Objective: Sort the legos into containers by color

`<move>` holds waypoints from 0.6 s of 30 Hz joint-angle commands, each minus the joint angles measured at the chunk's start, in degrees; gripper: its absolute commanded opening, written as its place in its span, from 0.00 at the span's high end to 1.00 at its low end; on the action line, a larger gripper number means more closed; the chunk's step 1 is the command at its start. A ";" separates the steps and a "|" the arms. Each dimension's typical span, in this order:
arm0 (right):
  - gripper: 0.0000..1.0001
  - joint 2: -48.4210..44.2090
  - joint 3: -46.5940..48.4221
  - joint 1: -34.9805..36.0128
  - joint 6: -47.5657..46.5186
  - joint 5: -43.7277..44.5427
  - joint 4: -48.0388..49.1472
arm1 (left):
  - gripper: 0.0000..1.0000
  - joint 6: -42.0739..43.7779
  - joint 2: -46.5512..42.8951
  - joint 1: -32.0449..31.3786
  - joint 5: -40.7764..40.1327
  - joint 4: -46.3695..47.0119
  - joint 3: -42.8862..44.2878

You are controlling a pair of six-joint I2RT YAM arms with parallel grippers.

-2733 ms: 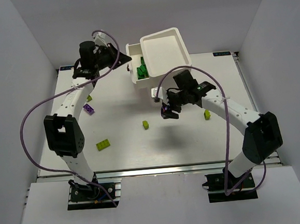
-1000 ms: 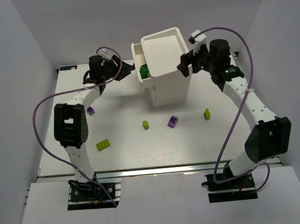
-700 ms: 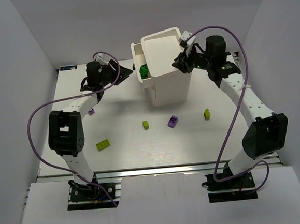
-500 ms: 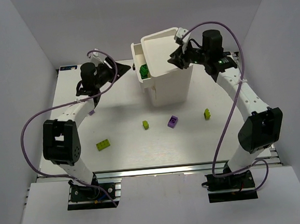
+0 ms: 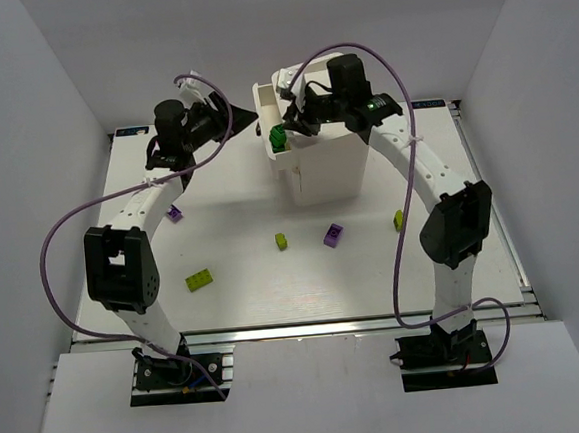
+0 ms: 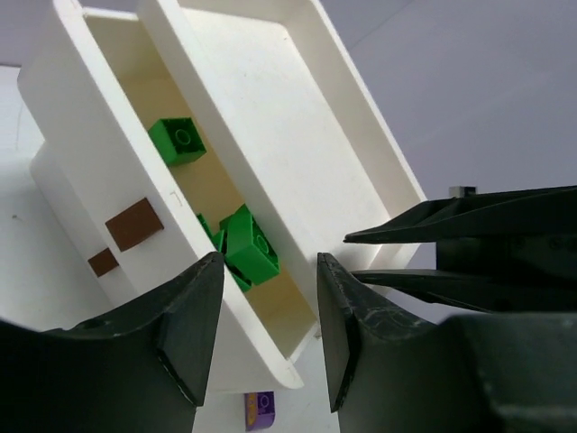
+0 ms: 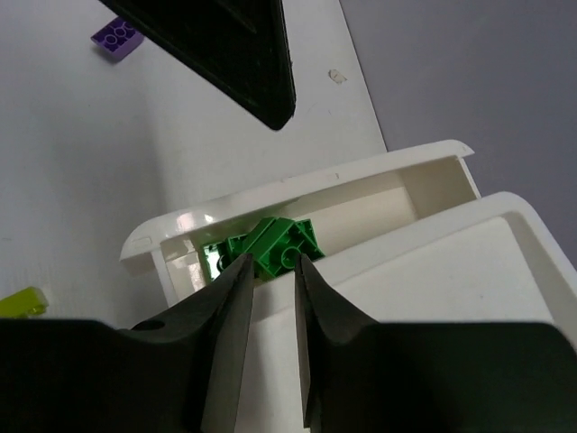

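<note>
Five legos lie on the table (image 5: 247, 310), well back from both end effectors: three lime legos (image 5: 199, 279) and two purple legos (image 5: 334, 235). At least three glossy, studded dark green legos (image 6: 248, 248) sit in the one open drawer (image 6: 99, 171) of the white cabinet (image 5: 330, 163). The drawer is directly under the narrowly parted right end effector (image 7: 273, 266) and just ahead of the wider-parted left end effector (image 6: 269, 271).

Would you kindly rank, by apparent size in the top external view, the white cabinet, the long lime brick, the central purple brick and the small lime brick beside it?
1. white cabinet
2. long lime brick
3. central purple brick
4. small lime brick, clearly smaller than the purple one
</note>
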 commanded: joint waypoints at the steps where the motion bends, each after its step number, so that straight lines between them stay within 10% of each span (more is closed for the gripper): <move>1: 0.69 1.19 5.39 2.17 -5.65 3.81 -3.54 | 0.44 3.30 -2.59 0.41 -2.55 -5.46 0.03; 18: 0.75 4.89 8.47 10.00 -20.78 19.63 -10.66 | 0.40 3.65 -16.22 0.94 -9.06 -5.45 -18.25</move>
